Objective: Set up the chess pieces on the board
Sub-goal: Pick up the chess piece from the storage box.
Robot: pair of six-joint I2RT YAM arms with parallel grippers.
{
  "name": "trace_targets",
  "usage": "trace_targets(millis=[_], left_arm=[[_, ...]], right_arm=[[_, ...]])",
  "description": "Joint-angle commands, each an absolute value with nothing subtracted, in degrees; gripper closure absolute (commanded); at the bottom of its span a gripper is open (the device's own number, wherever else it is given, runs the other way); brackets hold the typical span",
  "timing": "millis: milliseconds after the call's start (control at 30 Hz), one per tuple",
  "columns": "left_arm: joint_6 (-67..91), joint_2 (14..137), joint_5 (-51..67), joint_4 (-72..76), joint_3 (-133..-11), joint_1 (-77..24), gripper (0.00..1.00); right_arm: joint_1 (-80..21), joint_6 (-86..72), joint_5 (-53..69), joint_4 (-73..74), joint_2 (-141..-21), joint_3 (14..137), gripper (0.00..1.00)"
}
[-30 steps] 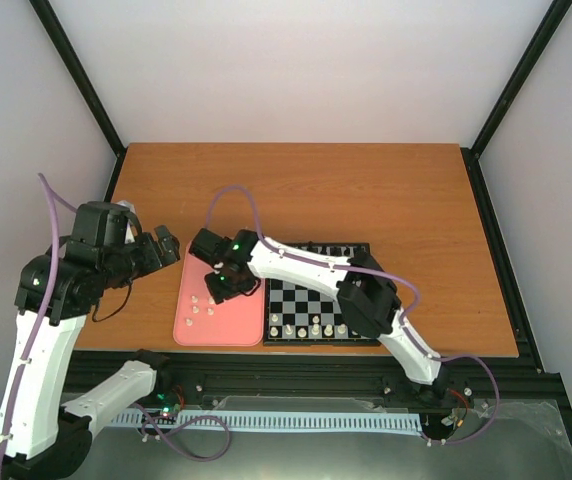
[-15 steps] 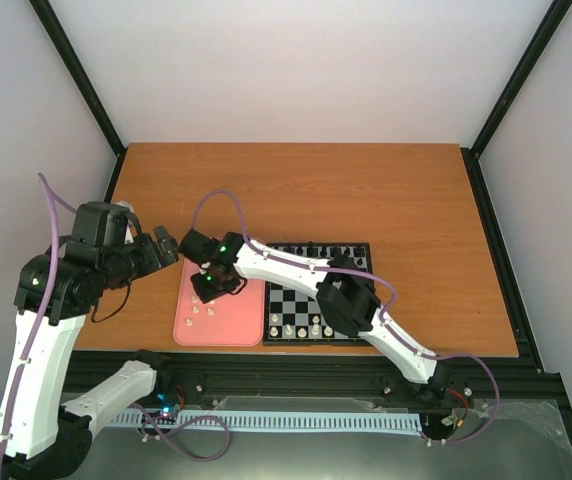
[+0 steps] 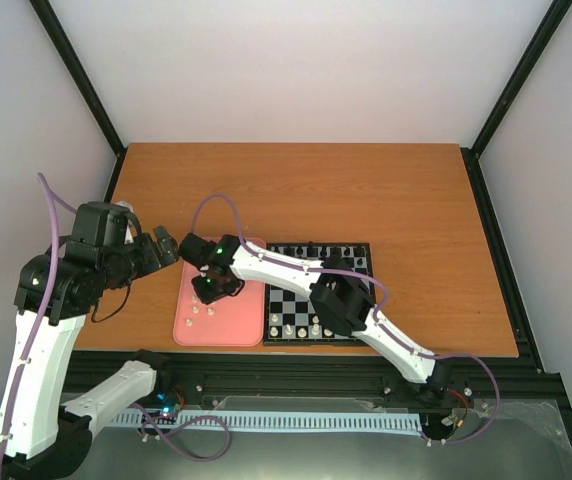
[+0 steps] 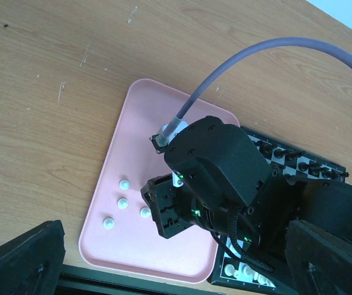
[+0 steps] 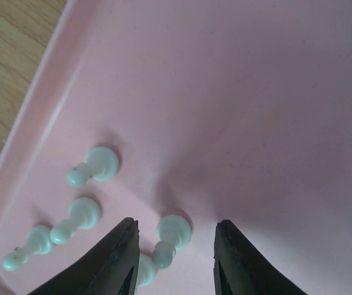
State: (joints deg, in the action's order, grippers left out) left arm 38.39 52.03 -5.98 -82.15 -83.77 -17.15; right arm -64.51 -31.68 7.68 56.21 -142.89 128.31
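Observation:
The board lies right of a pink tray. Black chess pieces line its far edge and white ones its near rows. Several white pawns stand loose on the tray's left half. My right gripper hangs low over the tray. In the right wrist view that gripper stands open, with one upright white pawn between its fingertips and clear of both. Another pawn stands further left. My left gripper hovers open and empty above the table, left of the tray.
The tray's raised rim runs close on the left of the right gripper, with bare wood table beyond it. The right arm stretches across the board's far left corner. The table's near edge lies just below tray and board.
The right gripper has moved left from the tray's right side to over the loose pawns, and its jaws have narrowed. The left gripper held still.

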Motion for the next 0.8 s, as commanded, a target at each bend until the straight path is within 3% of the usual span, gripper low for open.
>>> trace_targets(millis=[0, 233, 567, 767], left_arm=[[37.53, 52.07, -6.46, -82.20, -84.25, -17.14, 0.00], [37.69, 52.03, -6.09, -81.58, -83.48, -17.14, 0.00], [37.71, 51.68, -6.22, -81.30, -83.07, -17.14, 0.00], [37.71, 51.72, -6.19, -81.29, -83.37, -17.14, 0.00]], right_arm=[[-64.18, -31.30, 6.26, 58.32, -143.72, 130.13, 0.67], [-64.18, -30.98, 7.32, 58.32, -143.92, 129.99, 0.74], [-64.16, -30.83, 7.46, 58.46, -143.19, 129.66, 0.94], [-64.08, -30.74, 5.71, 58.93, -139.72, 128.51, 0.96]])
